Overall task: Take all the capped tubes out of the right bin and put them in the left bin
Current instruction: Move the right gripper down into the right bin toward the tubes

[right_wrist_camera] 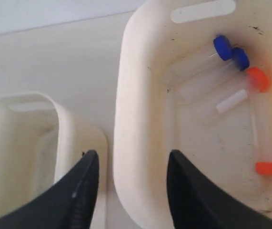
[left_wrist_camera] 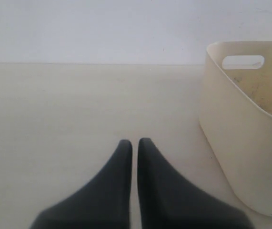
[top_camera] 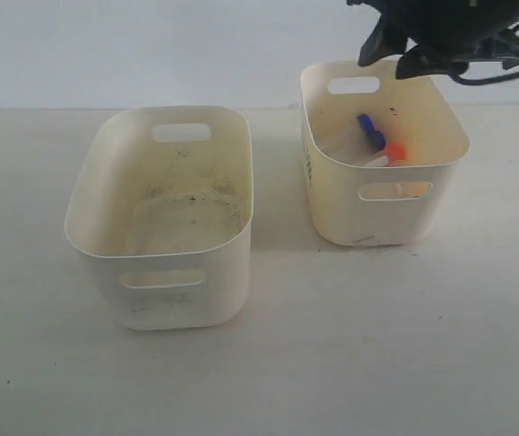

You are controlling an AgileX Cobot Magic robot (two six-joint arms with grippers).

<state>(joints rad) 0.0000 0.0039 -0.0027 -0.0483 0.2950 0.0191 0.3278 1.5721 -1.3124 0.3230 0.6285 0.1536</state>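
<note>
Nothing has been moved yet: all four capped tubes (right_wrist_camera: 231, 86) are seen lying in the right bin (right_wrist_camera: 126, 119), below the spread right gripper (right_wrist_camera: 131, 186). The left bin (top_camera: 232, 145) holds none. The left gripper (left_wrist_camera: 134, 145) is pressed together, empty.

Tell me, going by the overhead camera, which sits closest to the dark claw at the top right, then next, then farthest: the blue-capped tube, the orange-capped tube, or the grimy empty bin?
1. Blue-capped tube, in the right bin just under the right gripper.
2. Orange-capped tube, beside the blue one, slightly farther toward the bin's front.
3. Left bin, far off to the left.
</note>
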